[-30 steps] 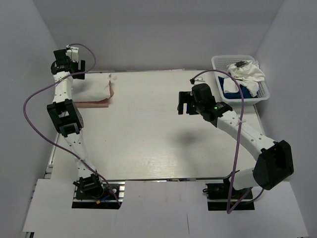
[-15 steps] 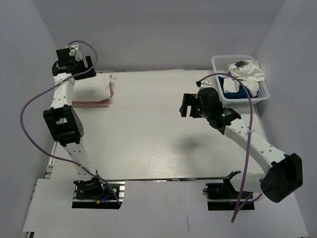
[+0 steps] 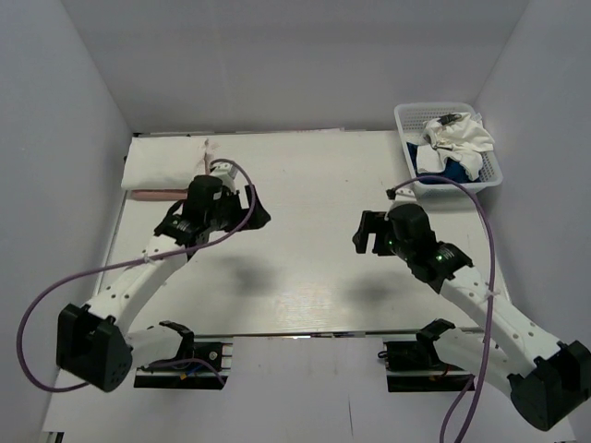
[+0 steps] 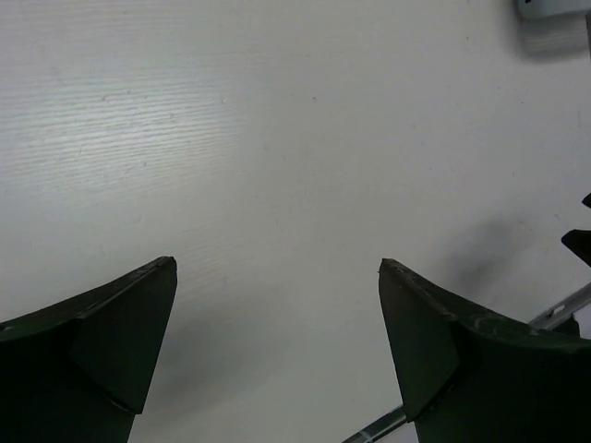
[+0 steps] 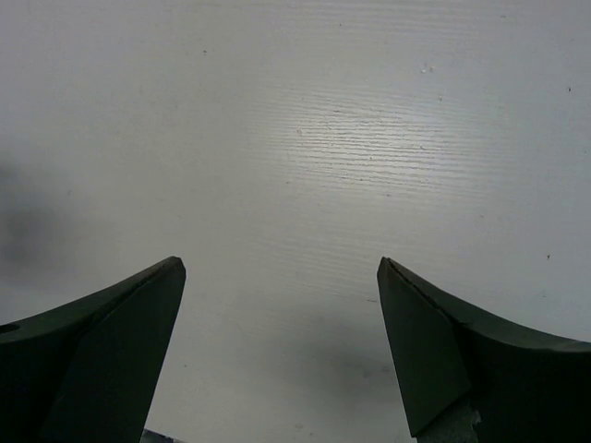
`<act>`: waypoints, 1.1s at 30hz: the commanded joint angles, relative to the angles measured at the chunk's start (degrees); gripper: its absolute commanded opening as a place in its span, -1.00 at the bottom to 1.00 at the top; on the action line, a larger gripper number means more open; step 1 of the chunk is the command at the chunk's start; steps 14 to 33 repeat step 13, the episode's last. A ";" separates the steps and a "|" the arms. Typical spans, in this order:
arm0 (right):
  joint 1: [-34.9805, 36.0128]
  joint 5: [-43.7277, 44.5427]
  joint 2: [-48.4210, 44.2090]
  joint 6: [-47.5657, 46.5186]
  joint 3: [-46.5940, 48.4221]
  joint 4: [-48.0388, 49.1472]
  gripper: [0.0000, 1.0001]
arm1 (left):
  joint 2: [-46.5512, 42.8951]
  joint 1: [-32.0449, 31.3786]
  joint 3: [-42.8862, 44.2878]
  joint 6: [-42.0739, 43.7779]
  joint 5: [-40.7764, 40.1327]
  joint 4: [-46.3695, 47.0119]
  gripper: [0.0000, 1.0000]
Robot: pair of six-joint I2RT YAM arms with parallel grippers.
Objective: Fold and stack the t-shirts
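A folded white t-shirt (image 3: 164,163) lies on a folded salmon-pink t-shirt (image 3: 164,195) at the table's back left. A crumpled white t-shirt (image 3: 464,137) and a royal blue t-shirt (image 3: 432,166) lie in the basket at the back right. My left gripper (image 3: 256,215) is open and empty over bare table, right of the stack and nearer to me. The left wrist view shows its open gripper (image 4: 277,266) above bare table. My right gripper (image 3: 362,233) is open and empty over the table's middle right. The right wrist view shows its open gripper (image 5: 280,264) above bare table.
A white plastic lattice basket (image 3: 489,175) stands at the back right corner. The table's near edge with a metal rail (image 3: 295,335) lies just ahead of the arm bases. Grey walls enclose the table on three sides.
My left arm has swung from the back-left stack down to the table's middle left. My right arm has drawn back toward the near edge and slightly right. The stack now lies uncovered.
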 commanded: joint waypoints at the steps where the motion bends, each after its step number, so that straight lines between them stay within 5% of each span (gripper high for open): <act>1: 0.25 0.31 -5.15 0.42 -3.43 1.23 0.81 | -3.66 -1.68 -4.44 -5.15 -7.62 2.14 1.00; 13: 0.07 0.83 -9.04 -2.74 -5.74 6.86 0.81 | -2.53 -5.64 -1.64 -7.00 -15.26 -2.86 1.00; 33: 0.07 0.83 -9.04 -2.74 -5.74 6.86 0.81 | -2.53 -5.64 -1.64 -7.00 -15.26 -2.86 1.00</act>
